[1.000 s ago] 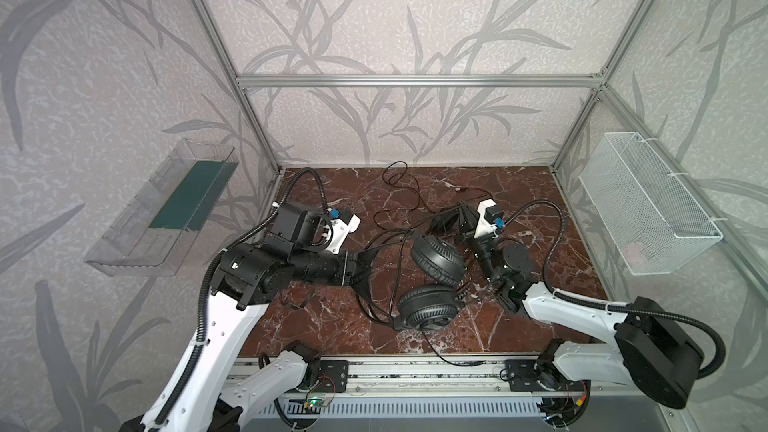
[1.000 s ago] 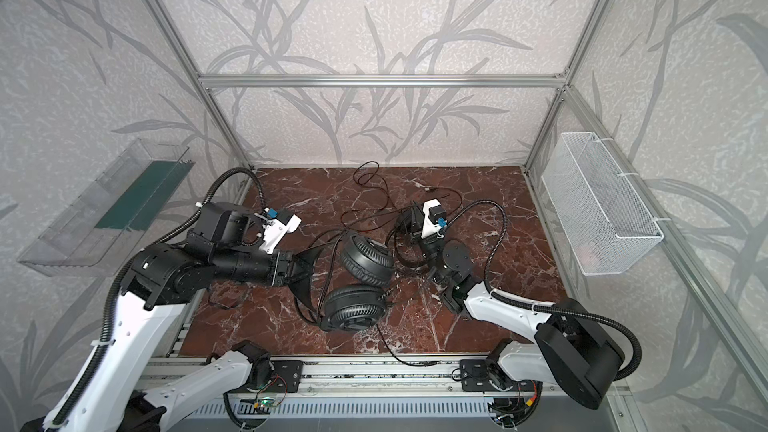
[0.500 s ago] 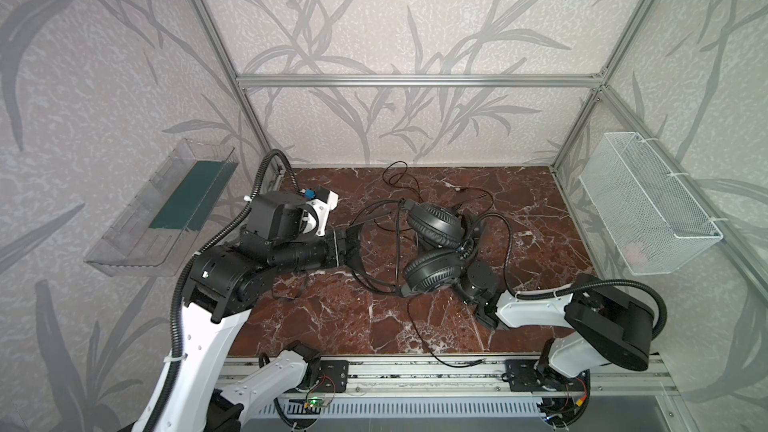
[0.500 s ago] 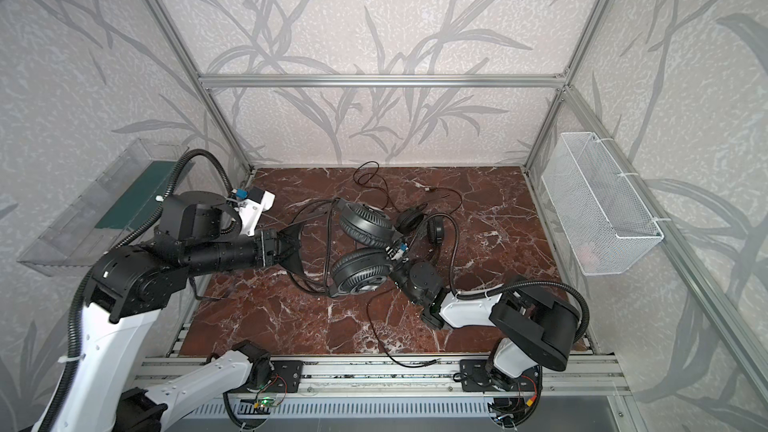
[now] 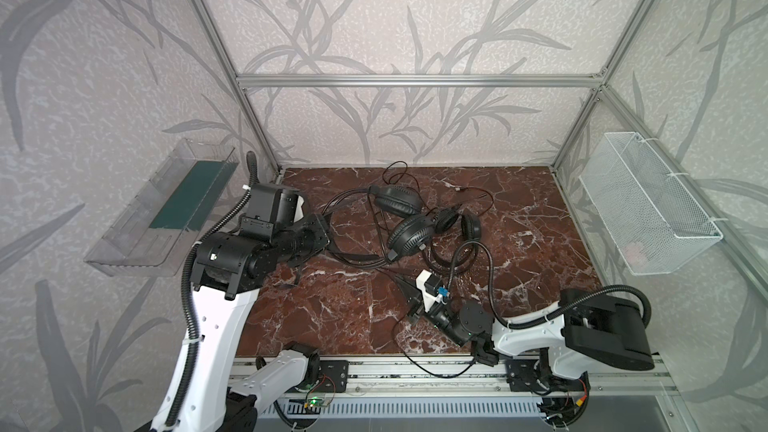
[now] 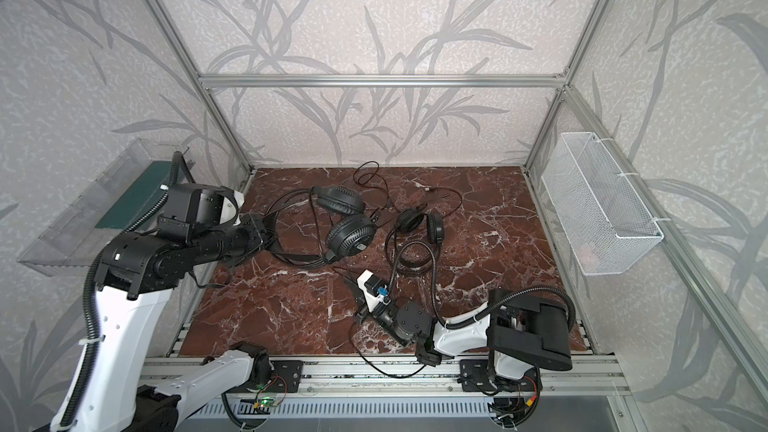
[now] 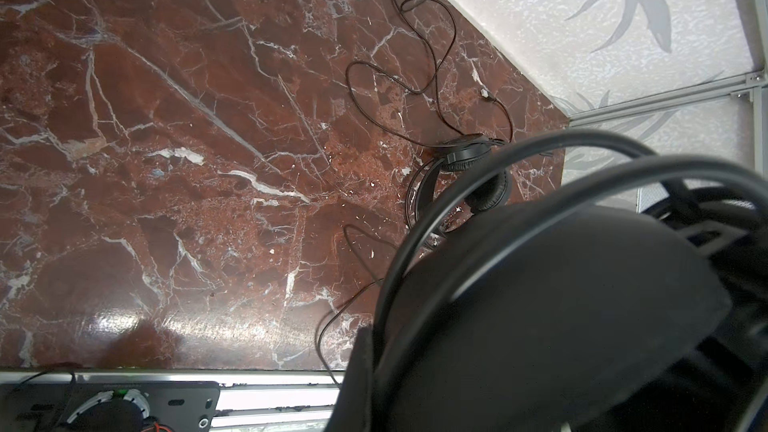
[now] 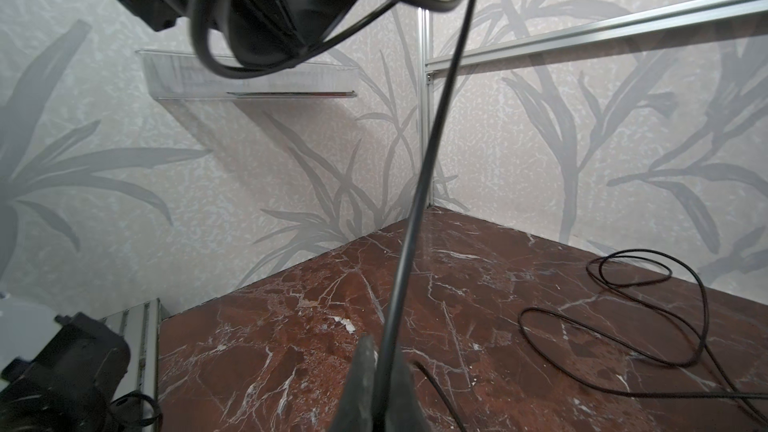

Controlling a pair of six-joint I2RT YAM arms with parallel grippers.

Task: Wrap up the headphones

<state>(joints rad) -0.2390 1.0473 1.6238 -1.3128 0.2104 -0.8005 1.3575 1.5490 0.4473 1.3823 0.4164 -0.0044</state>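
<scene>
You had drawn the right arm back to the desk's (image 5: 332,317) front edge. Left gripper (image 5: 323,235) clamped the headphones (image 5: 409,232) toward the left edge, and right gripper (image 5: 401,283) pinched their cable (image 8: 415,201) taut. Winding seemed underway; next, I judge, loop that cable round them.

Smaller headset (image 5: 471,226) on table (image 5: 332,317), larger headset (image 5: 409,232) just left, bin (image 5: 137,238) on left wall (image 5: 83,97), basket (image 5: 648,209) on right

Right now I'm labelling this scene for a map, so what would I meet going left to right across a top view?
clear wall tray → left gripper → held headphones → loose headphones → white wire basket
</scene>
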